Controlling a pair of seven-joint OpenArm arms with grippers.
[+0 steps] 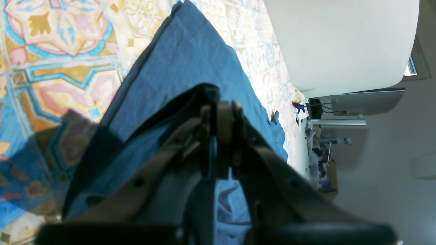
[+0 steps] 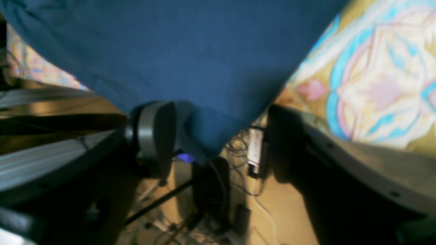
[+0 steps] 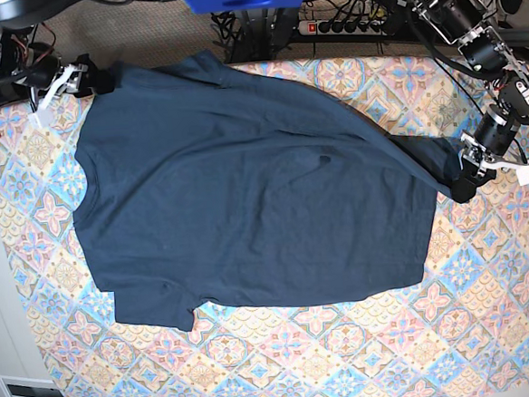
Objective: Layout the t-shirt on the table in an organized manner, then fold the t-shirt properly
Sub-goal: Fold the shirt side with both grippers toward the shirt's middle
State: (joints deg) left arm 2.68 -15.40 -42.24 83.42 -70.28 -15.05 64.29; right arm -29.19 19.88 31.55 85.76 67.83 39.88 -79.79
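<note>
1. The navy t-shirt (image 3: pixel 246 191) lies spread nearly flat across the patterned table (image 3: pixel 366 355).
2. The left gripper (image 3: pixel 468 182) pinches the shirt's corner, arm raised; tugging could bunch the cloth.
3. Farthest away, the right gripper (image 3: pixel 84 79) stands spread at a shirt corner.

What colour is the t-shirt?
Dark navy blue all over; the t-shirt shows best in the base view.

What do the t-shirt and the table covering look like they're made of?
t-shirt: soft matte knit, likely cotton; it drapes limply with small wrinkles and shows no sheen.
table covering: appears to be a printed cloth or vinyl sheet with a tile pattern; it lies flat, and its finish is hard to judge.
</note>
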